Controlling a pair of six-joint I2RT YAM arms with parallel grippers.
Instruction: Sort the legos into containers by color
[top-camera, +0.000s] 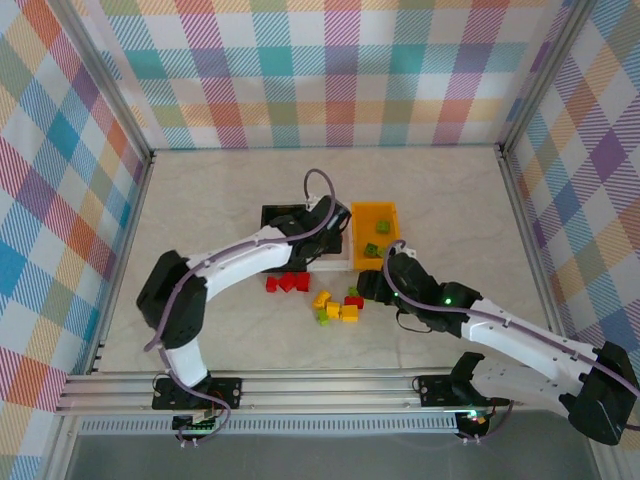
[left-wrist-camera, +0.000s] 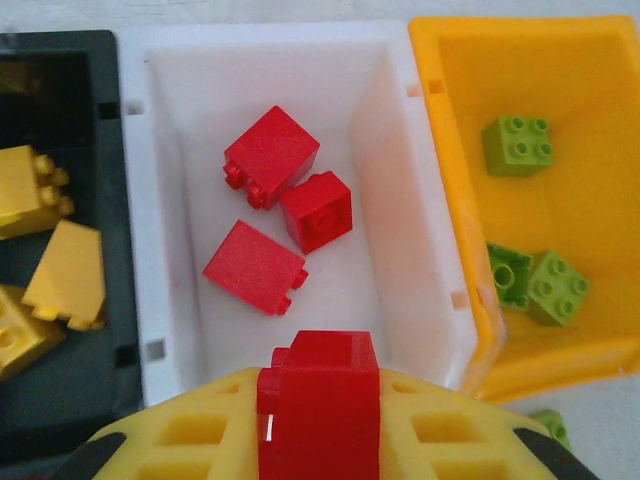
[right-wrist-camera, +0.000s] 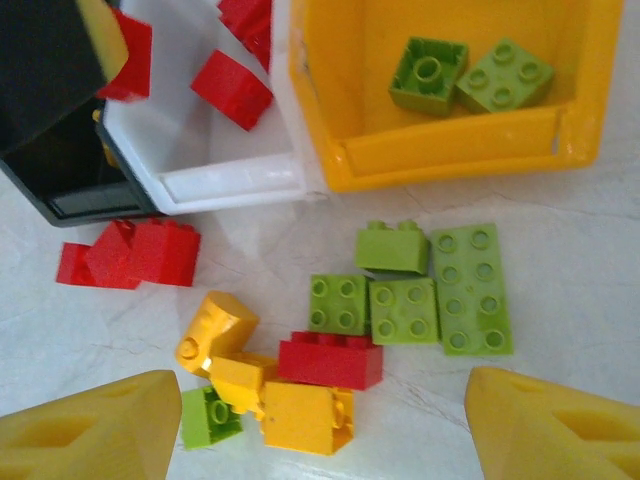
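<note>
Top external view: the left gripper (top-camera: 336, 228) hangs over the three bins at 12 o'clock of the table (top-camera: 200, 200). The black bin (top-camera: 283, 214) is at 9 o'clock of the white bin (top-camera: 341, 263) and the orange-yellow bin (top-camera: 375, 213) at 3 o'clock. The right gripper (top-camera: 368, 288) sits just at 3 o'clock of the loose legos (top-camera: 338, 305) lying in front of the bins. Left wrist view: the fingers (left-wrist-camera: 190, 432) are opening around a red brick (left-wrist-camera: 320, 400) at 6 o'clock, over the near rim of the white bin (left-wrist-camera: 392, 150). Three red bricks (left-wrist-camera: 272, 155) lie in that bin, yellow bricks (left-wrist-camera: 66, 275) in the black bin (left-wrist-camera: 100, 60) at 9 o'clock, and green bricks (left-wrist-camera: 518, 146) in the orange-yellow bin (left-wrist-camera: 430, 150) at 3 o'clock. Right wrist view: the right gripper (right-wrist-camera: 320, 428) is released, its fingers (right-wrist-camera: 90, 432) wide apart at 7 and 5 o'clock and touching nothing. Between them lie a red brick (right-wrist-camera: 330, 360), yellow pieces (right-wrist-camera: 215, 330) and a green plate (right-wrist-camera: 472, 288). A red pile (right-wrist-camera: 130, 252) lies at 9 o'clock, just in front of the black bin. Two green bricks (right-wrist-camera: 505, 75) rest in the orange-yellow bin (right-wrist-camera: 450, 150) at 1 o'clock.
</note>
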